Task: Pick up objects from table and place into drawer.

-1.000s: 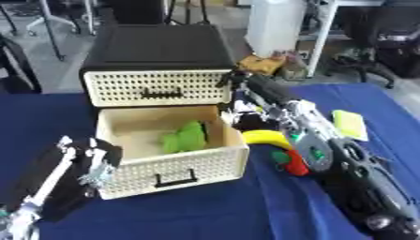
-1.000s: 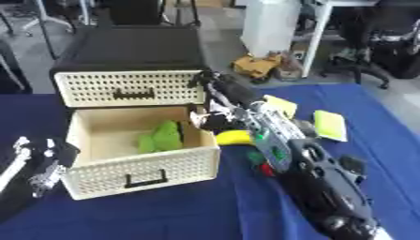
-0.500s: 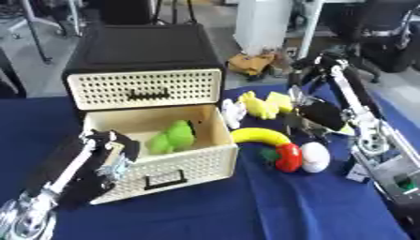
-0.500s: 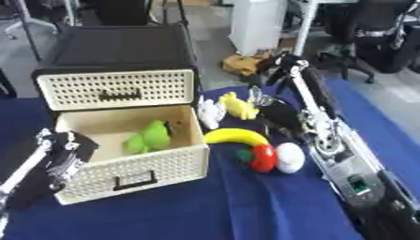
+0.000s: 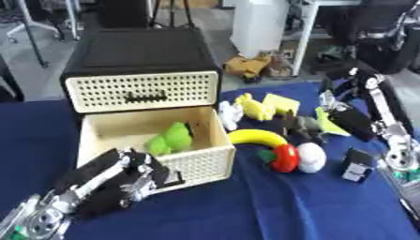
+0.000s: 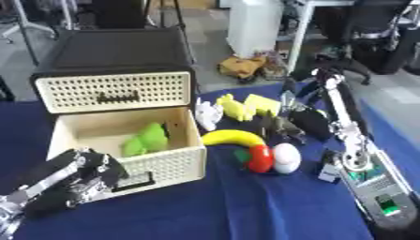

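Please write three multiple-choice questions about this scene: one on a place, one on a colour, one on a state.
1. Where does the green object lie?
A. in the open drawer
B. on top of the cabinet
C. on the blue cloth

2. What colour is the banana?
A. red
B. yellow
C. white

3. In what state is the upper drawer of the cabinet?
A. pulled out
B. removed
C. closed

Answers: 1 A, it sits inside the drawer's walls. 2 B, the curved fruit is yellow. 3 C, its front sits flush with the cabinet.
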